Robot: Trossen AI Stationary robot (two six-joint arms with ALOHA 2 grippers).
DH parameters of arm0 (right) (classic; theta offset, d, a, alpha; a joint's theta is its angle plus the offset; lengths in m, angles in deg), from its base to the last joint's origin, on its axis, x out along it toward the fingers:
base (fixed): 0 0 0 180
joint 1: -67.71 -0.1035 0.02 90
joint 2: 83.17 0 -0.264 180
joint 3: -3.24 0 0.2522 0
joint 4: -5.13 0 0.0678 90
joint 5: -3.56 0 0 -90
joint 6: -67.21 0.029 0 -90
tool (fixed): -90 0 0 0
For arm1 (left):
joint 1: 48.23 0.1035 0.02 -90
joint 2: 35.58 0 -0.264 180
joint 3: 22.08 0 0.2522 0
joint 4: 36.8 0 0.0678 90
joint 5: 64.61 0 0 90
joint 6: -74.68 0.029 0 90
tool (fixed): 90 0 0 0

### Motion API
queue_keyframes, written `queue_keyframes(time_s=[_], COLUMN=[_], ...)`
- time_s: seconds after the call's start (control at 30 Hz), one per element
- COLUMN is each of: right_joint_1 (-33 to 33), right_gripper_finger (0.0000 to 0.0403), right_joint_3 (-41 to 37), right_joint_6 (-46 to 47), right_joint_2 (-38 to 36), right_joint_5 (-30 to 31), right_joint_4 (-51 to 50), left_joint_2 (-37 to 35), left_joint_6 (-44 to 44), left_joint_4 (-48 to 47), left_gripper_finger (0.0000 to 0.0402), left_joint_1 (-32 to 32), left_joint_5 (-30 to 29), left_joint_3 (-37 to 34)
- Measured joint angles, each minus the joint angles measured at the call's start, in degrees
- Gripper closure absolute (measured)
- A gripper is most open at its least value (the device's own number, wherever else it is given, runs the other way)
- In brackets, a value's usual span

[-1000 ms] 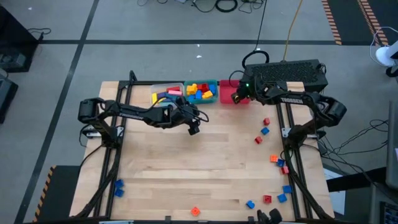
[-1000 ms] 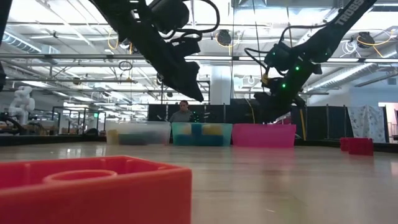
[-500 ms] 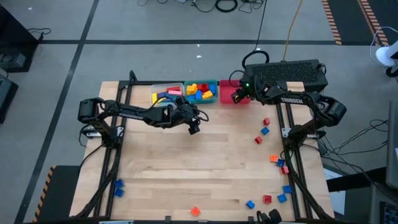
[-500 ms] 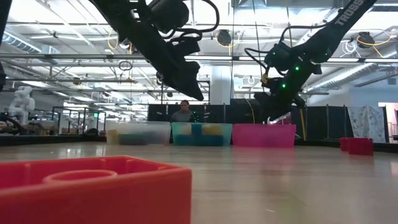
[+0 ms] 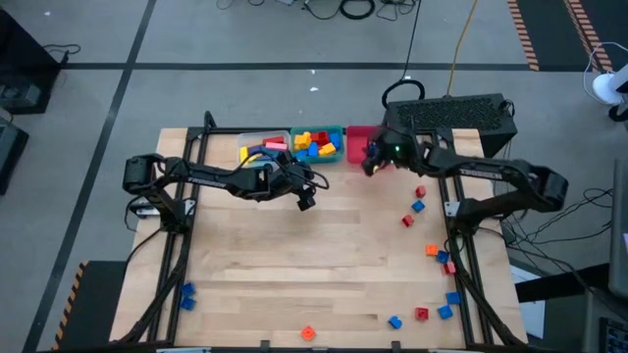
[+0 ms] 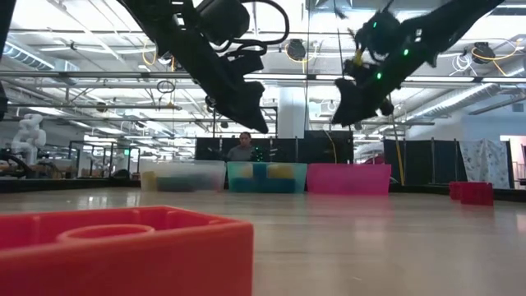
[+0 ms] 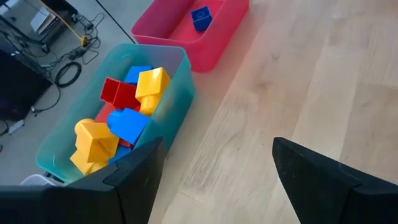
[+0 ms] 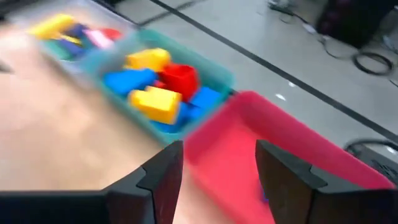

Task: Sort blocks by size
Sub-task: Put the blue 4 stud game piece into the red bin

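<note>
Three bins stand in a row at the table's far edge: a clear bin (image 5: 257,147), a teal bin (image 5: 316,143) holding yellow, blue and red blocks (image 7: 124,112), and a red bin (image 5: 359,135) holding one small blue block (image 7: 200,17). My left gripper (image 5: 306,202) hangs open above the table, just near of the teal bin. Beside the red bin's near edge, my right gripper (image 5: 371,165) hangs open and high, and the right wrist view shows nothing between its fingers (image 8: 161,177). Several loose blocks (image 5: 418,207) lie on the table's right side.
More loose blocks lie along the near edge: an orange one (image 5: 308,333), blue and red ones (image 5: 421,314) at the near right, blue ones (image 5: 186,291) at the near left. A red block (image 6: 123,251) sits close before the low camera. Bare wood (image 5: 294,255) fills the middle.
My right gripper has risen from over the red bin and swung toward the table's near edge and a little leftward, tipping less steeply. My left gripper has kept still.
</note>
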Motion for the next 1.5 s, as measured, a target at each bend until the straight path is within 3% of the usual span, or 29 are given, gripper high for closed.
queue_keyframes(time_s=[0.23, 0.43, 0.73, 0.97, 1.13, 1.27, 1.5], right_joint_1=[-10.9, -21.6, -32.8, -36.9, -38.4, -38.4, -38.5], right_gripper_finger=[0.0218, 0.0218, 0.0218, 0.0218, 0.0218, 0.0218, 0.0218], right_joint_3=[0.0, 0.0, 0.0, -0.4, -2.0, -4.1, -5.5], right_joint_6=[3.2, 4.8, 4.8, 5.8, 6.1, 7.7, 9.3], right_joint_2=[-1.8, -1.2, -1.2, -1.2, -0.8, -0.8, -0.8], right_joint_5=[-3.5, -5.7, 4.4, 5.4, 9.6, 9.7, 9.6], right_joint_4=[-3.0, -5.0, -5.0, -4.6, -4.7, -4.6, -4.4], left_joint_2=[0.2, -0.1, -2.7, -3.2, -3.2, -3.2, -3.2], left_joint_6=[-4.6, -7.6, -18.2, -31.1, -43.5, -50.1, -55.3], left_joint_4=[-0.7, -6.6, -30.6, -48.6, -60.0, -63.0, -62.9], left_gripper_finger=[0.0103, 0.0103, 0.0103, 0.0103, 0.0103, 0.0103, 0.0103], left_joint_1=[0.0, -1.7, -7.9, -16.1, -23.4, -29.0, -38.4], left_joint_5=[0.4, 4.7, 5.4, 19.5, 29.5, 36.2, 40.7], left_joint_3=[0.0, 0.0, 0.1, 0.1, 0.1, 0.1, 0.1])
